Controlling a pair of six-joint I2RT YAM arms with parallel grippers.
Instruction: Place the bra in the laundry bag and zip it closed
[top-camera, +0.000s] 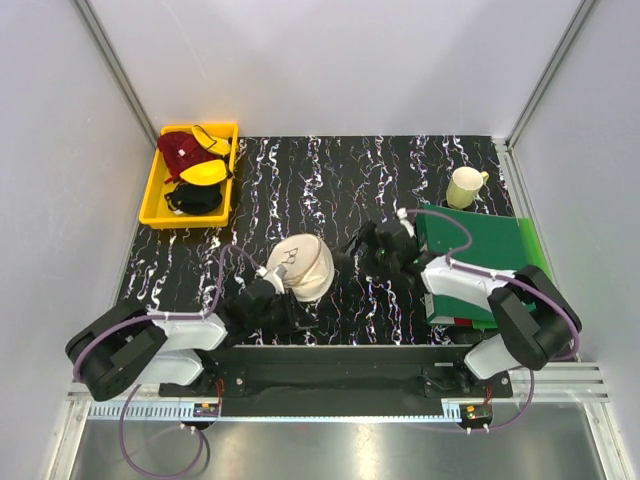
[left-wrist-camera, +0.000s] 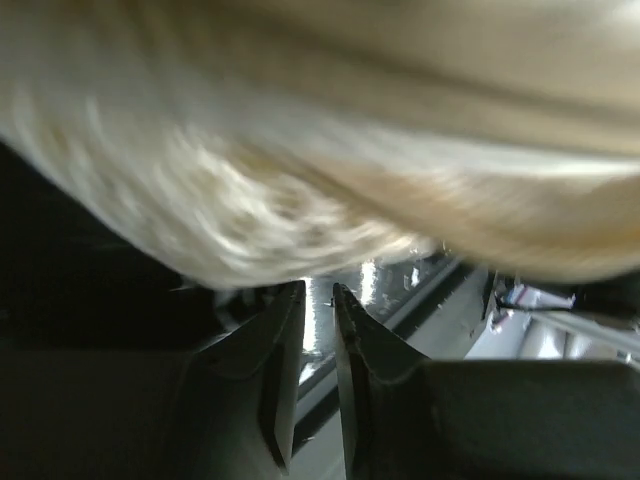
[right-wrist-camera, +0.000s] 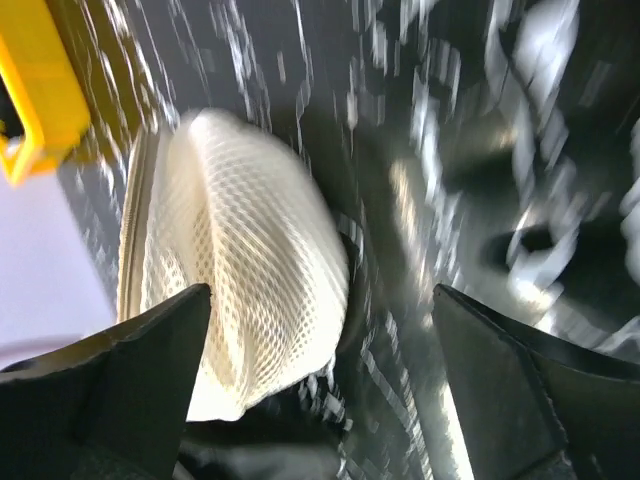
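The far and middle stretch of the table (top-camera: 330, 180) is bare, an open lane between the tray (top-camera: 185, 222) in the far left corner and the mug (top-camera: 463, 186) at the far right. The bag (top-camera: 300, 267) stands in the near middle. The left hand (top-camera: 262, 290) is close against its near-left side, fingers almost together, leaving no gap there. The right hand (top-camera: 375, 245), fingers spread wide, sits just right of the bag with a narrow strip of bare table between them. A green board (top-camera: 490, 250) covers the table's right side beside that hand.
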